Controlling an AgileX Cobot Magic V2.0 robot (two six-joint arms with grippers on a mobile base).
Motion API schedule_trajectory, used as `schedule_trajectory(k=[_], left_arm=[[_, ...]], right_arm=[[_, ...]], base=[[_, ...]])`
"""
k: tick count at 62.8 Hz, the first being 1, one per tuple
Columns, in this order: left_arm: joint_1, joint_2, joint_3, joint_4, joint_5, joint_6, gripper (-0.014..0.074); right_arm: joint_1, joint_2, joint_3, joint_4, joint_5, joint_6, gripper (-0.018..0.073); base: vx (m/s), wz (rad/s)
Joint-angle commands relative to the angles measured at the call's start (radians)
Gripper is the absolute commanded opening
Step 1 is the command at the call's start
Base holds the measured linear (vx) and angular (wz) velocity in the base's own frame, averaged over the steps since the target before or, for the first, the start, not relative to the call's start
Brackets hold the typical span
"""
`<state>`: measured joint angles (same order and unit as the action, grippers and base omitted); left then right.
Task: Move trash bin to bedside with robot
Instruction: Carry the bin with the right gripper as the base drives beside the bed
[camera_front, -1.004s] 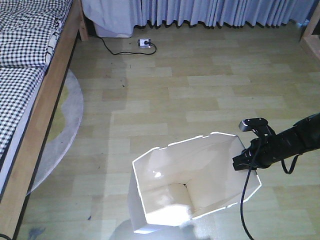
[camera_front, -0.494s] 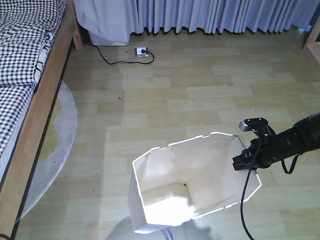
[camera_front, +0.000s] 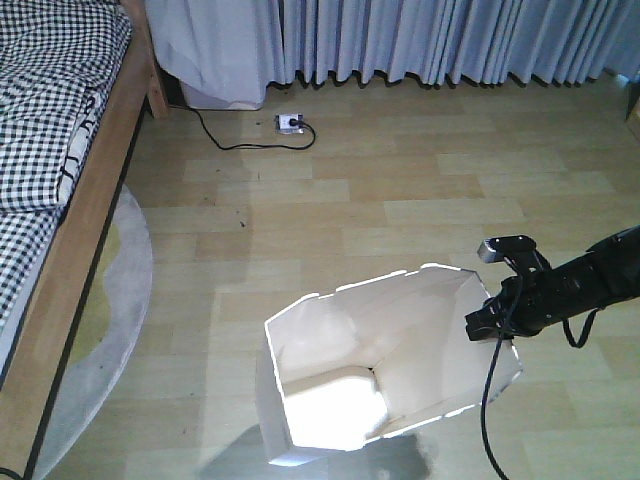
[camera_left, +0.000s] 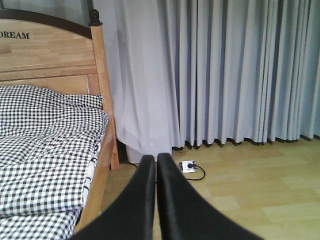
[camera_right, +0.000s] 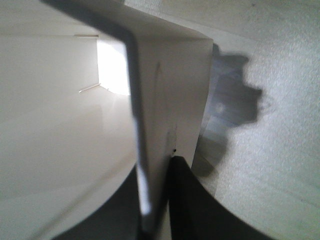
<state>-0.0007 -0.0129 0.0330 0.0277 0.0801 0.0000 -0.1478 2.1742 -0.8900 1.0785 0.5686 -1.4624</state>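
Right gripper (camera_front: 492, 322) stays clamped on the bin (camera_front: 340, 330) rim; the socket (camera_front: 291, 122) ahead has drawn nearer; the bed (camera_front: 60, 100) lies well to its left; the base seems to be carrying the bin forward; left gripper (camera_left: 156, 170) closed, empty.

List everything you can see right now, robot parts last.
trash bin: one, white, tilted, centre foreground
bed: one, light-brown wood with black-and-white checks, left
rug: one, grey, partly under the bed
curtains: grey, along the far wall
power strip: one, white, below the curtains
cable: one, black, running from the power strip
left fingers: black, shut, empty, pointing past the bed
right fingers: black, shut on the trash bin's wall
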Motion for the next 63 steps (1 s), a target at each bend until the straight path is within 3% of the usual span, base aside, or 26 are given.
schedule_trajectory(k=[1, 63], left_arm=[[-0.006, -0.014, 0.012, -0.009, -0.074, -0.014, -0.0006], [-0.006, -0.014, 0.012, -0.009, -0.074, -0.014, -0.0006]], right_arm=[[-0.004, -0.072, -0.014, 0.083, 0.180, 0.011, -0.0005], [-0.004, -0.072, -0.014, 0.083, 0.184, 0.011, -0.0005]], base=[[0.26, 0.05], [0.26, 0.02]])
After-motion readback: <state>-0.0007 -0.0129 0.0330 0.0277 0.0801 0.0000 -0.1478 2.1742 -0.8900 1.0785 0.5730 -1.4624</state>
